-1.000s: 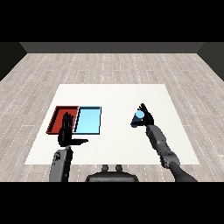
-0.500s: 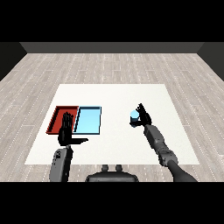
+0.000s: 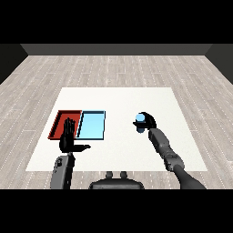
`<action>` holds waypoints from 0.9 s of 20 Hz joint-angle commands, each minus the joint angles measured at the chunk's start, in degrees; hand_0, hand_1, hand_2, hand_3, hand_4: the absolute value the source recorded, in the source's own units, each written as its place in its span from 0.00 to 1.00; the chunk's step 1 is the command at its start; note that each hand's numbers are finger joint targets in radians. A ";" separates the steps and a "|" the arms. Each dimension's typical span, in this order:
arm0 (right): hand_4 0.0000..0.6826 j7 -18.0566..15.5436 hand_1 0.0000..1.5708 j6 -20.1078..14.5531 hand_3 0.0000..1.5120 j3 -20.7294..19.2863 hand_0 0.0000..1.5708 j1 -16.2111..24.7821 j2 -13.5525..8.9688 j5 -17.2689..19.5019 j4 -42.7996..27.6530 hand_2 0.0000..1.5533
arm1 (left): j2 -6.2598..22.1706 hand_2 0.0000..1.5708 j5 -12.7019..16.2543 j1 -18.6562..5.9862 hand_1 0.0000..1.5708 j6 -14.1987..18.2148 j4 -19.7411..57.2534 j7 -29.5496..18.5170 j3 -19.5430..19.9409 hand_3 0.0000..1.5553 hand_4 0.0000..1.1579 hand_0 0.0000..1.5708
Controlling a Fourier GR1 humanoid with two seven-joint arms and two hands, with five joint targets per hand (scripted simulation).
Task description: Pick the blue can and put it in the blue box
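The blue can (image 3: 140, 123) stands on the white table, right of the middle, with my right hand (image 3: 148, 122) curled round it from the right. The light blue tray (image 3: 91, 125) lies left of the can, with a stretch of bare table between them. My left hand (image 3: 69, 139) hovers over the near edge of the red tray (image 3: 61, 122), fingers straight and upright, thumb pointing right, holding nothing.
The red tray touches the light blue tray on its left side. The white table (image 3: 118, 98) reaches far beyond both trays. Grey plank floor surrounds the table.
My right hand has closed its fingers round the blue can. The left hand has stayed where it was.
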 commanded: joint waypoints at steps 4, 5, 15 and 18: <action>0.98 2.99 0.99 -2.99 0.94 1.03 0.99 -0.68 1.76 0.39 -5.74 0.95 | 0.14 0.00 -0.04 -2.34 0.00 0.61 -0.03 2.78 -0.37 0.00 0.00 0.00; 0.97 -1.90 0.98 -0.81 0.94 1.60 0.98 4.34 0.81 0.95 -6.49 0.95 | 0.28 0.00 -0.04 -3.06 0.00 -0.31 3.51 0.46 0.15 0.00 0.00 0.00; 0.95 2.83 0.95 -0.60 0.93 2.84 0.95 3.63 -0.07 0.25 -18.13 0.94 | -2.21 0.00 -3.86 -0.70 0.00 3.96 2.14 3.05 -9.04 0.00 0.00 0.00; 0.95 -1.13 0.94 0.30 0.93 3.40 0.94 2.64 0.19 1.21 -17.70 0.93 | -2.24 0.00 -5.25 -1.90 0.00 5.53 1.49 5.44 -12.24 0.00 0.00 0.00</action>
